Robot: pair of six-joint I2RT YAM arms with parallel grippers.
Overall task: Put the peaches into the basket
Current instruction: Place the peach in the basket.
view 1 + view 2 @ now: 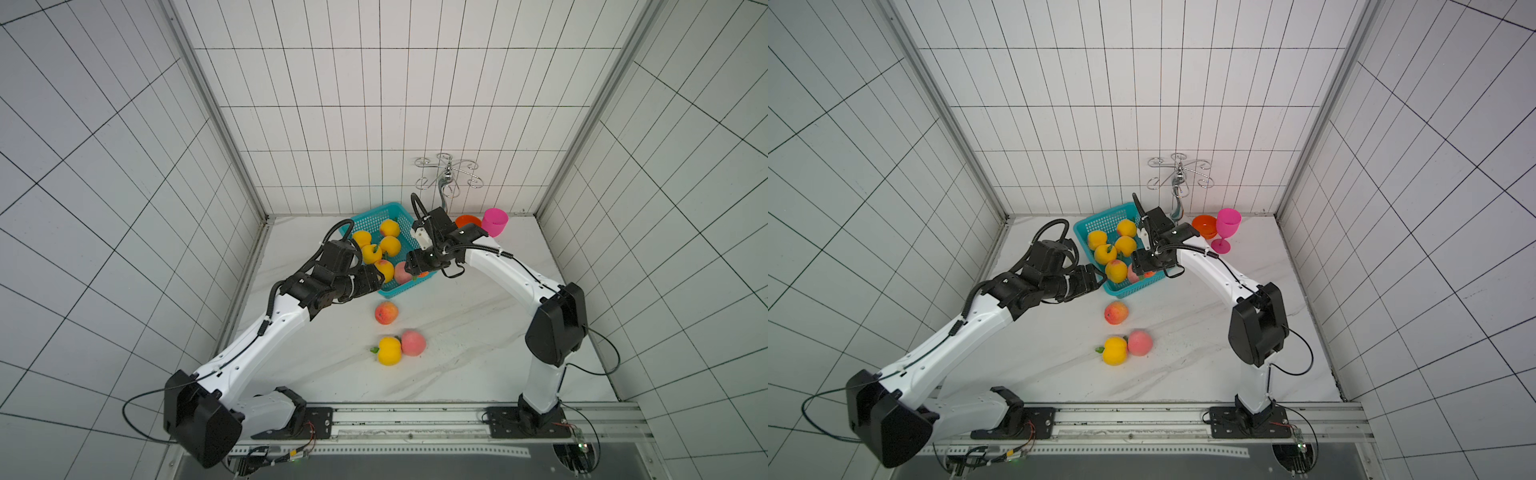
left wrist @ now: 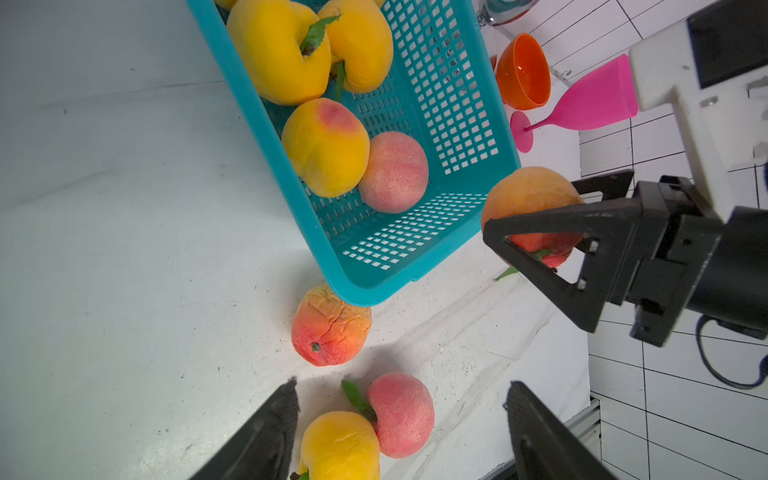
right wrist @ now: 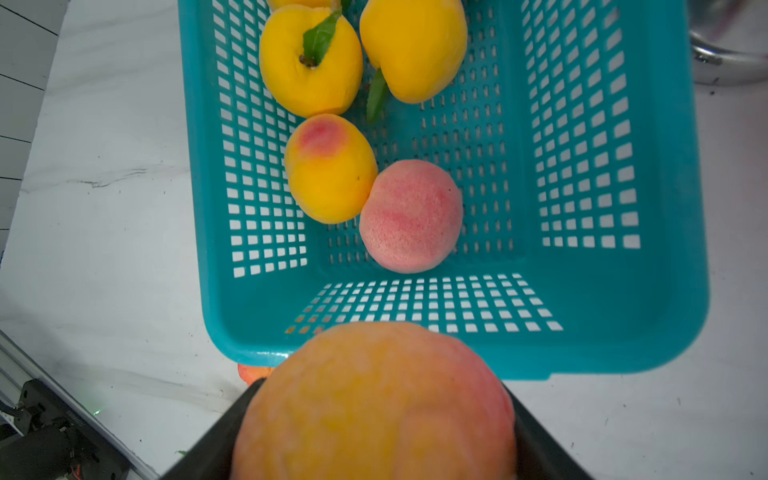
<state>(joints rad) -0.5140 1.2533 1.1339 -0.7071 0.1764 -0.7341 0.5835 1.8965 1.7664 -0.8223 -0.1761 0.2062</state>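
Basket (image 1: 371, 217) at far edge of table (image 1: 478, 340) in both top views, six peaches (image 1: 390, 246) inside; three loose peaches (image 1: 387, 313) near table centre. Right gripper (image 1: 413, 270) at basket's near corner, left gripper (image 1: 380, 282) beside its left wall. Left wrist view: left jaws wide, empty. Right wrist view: jaws clamped on held peach (image 3: 374, 403) at near rim, basket interior straight ahead. Advance, then release.

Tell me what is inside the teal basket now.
Inside the basket lie five yellow peaches and one pink peach. In both top views the right arm covers the basket's side near it; the wrist views show bare mesh there, except the far corner.
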